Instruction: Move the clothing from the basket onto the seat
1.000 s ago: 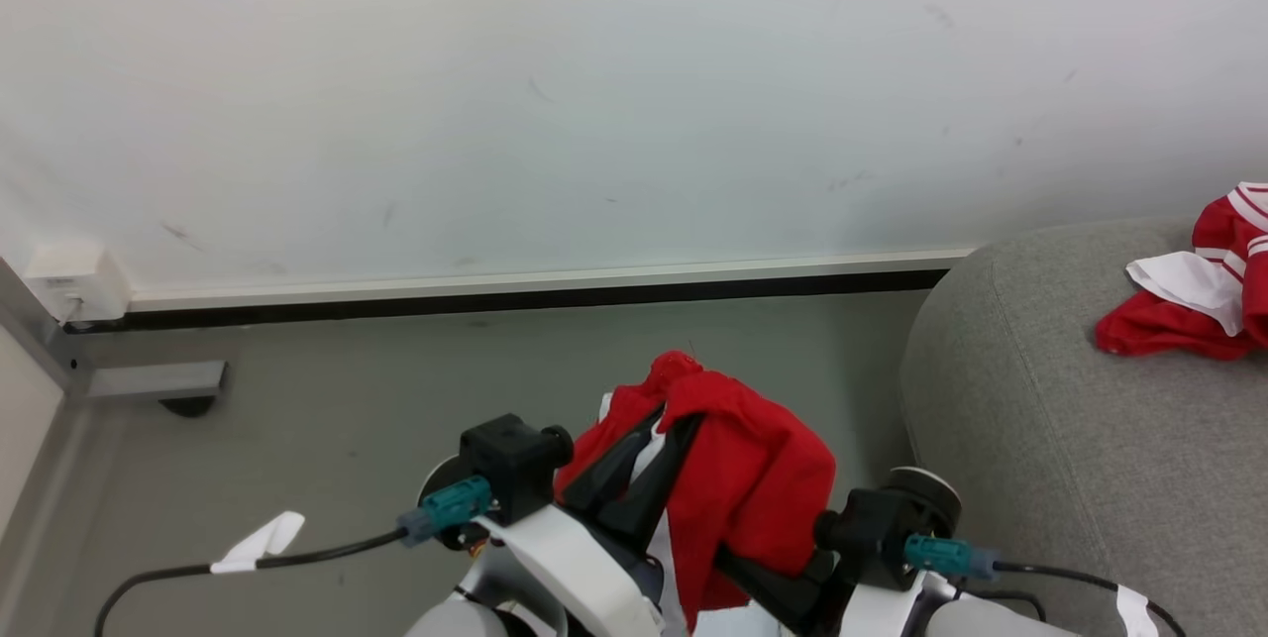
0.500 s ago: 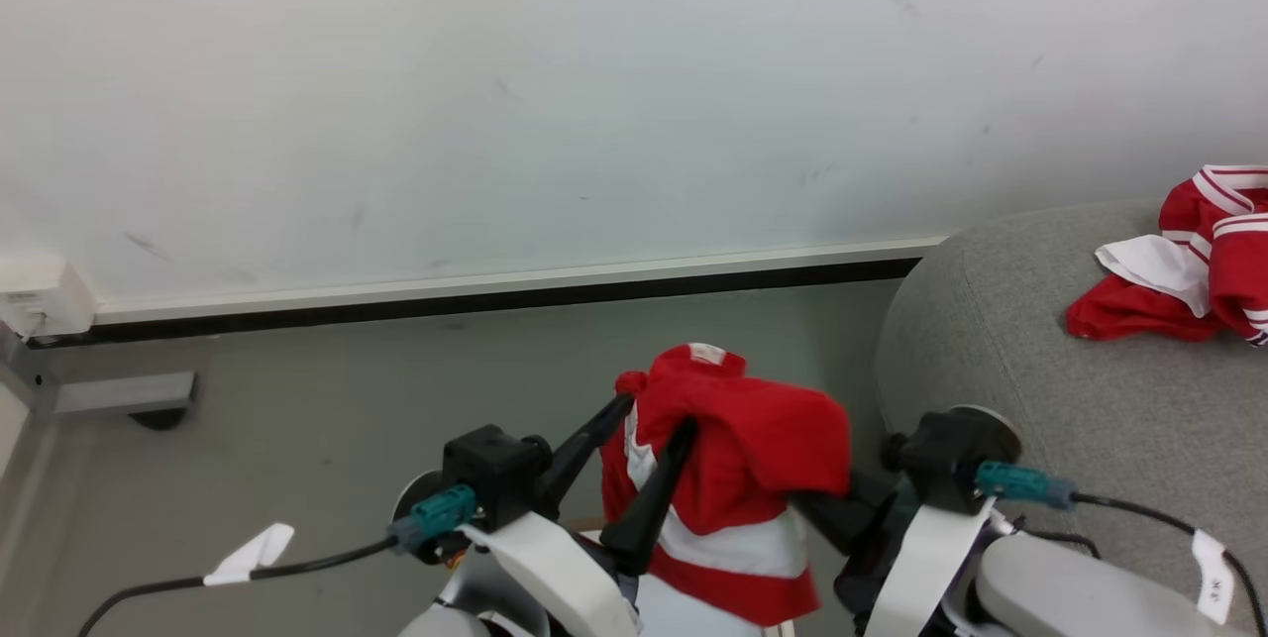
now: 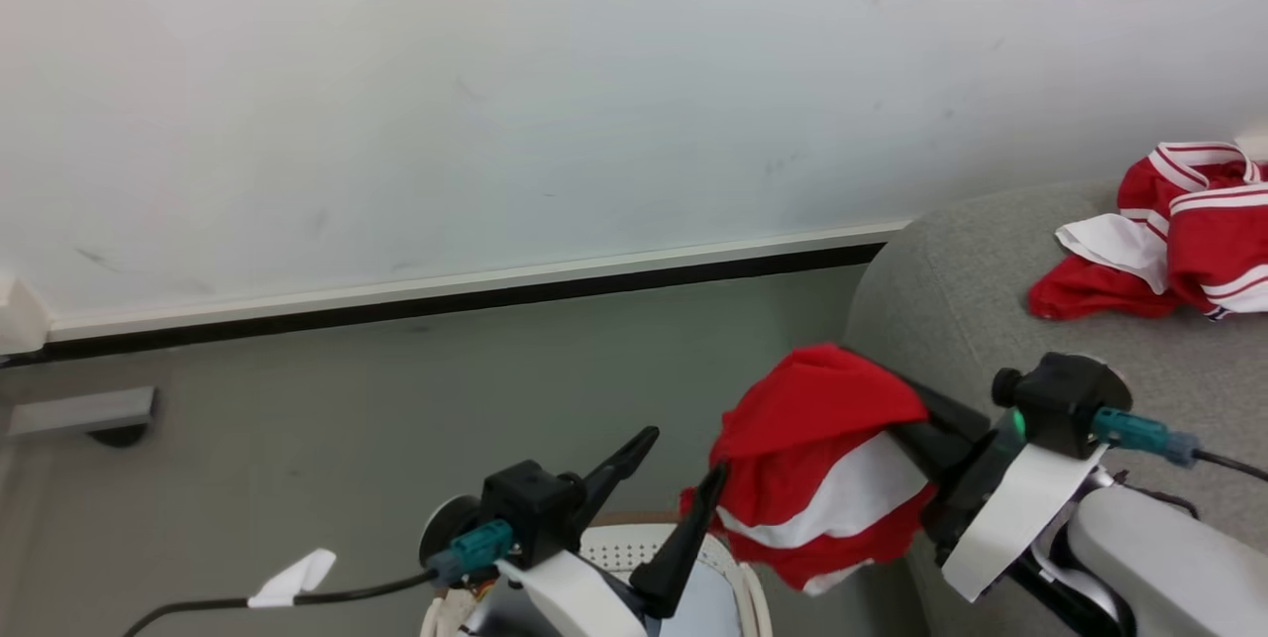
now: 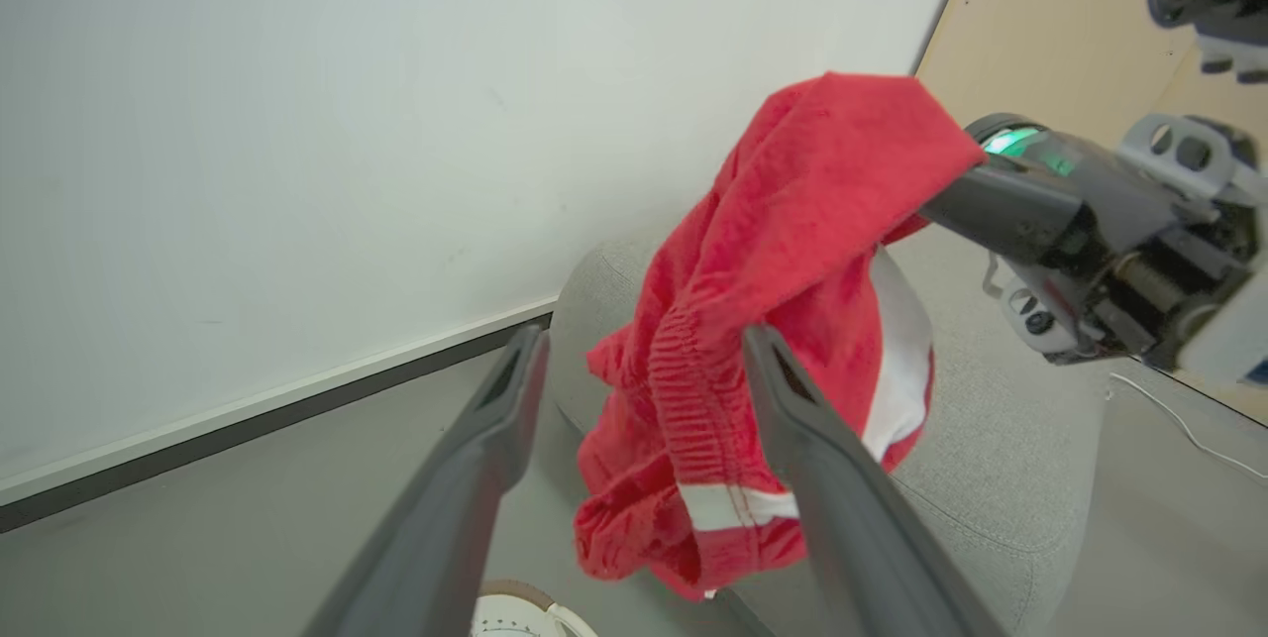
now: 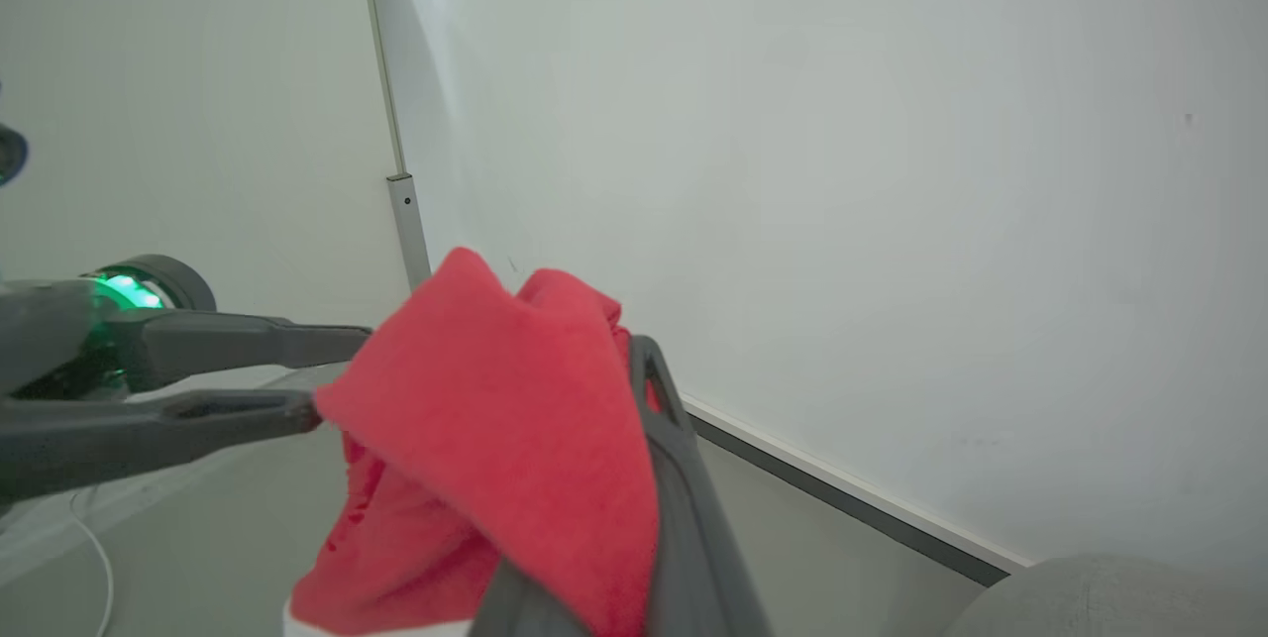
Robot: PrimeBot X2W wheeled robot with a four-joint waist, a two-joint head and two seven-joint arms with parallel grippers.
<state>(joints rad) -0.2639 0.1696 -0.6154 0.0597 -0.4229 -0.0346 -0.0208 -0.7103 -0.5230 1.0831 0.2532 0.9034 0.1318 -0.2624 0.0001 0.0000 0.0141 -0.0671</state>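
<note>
Right hand (image 5: pixel 632 352): closed on the clothing (image 3: pixel 812 419), which is draped over its two dark fingers and covers most of them. The garment hangs clear in the air, red with a white panel and a white stripe near its lower edge. It is touching neither the basket (image 3: pixel 644 550) nor the seat (image 3: pixel 991 320). In the head view it sits over the floor (image 3: pixel 297 399), just in front of the rounded end of the grey seat and to the right of the basket. Left hand (image 3: pixel 684 454): fingers spread wide, with nothing gripped between them. It is positioned above the basket, whose perforated white wall and brown rim show at the bottom edge of the head view. In the left wrist view one of its fingers crosses in front of the hanging fabric; contact there cannot be determined. A second red-and-white garment (image 3: pixel 1179 241) lies crumpled on the seat's top surface, well apart from the held one. A pale wall (image 3: pixel 594 72) with a dark skirting line stands behind.
</note>
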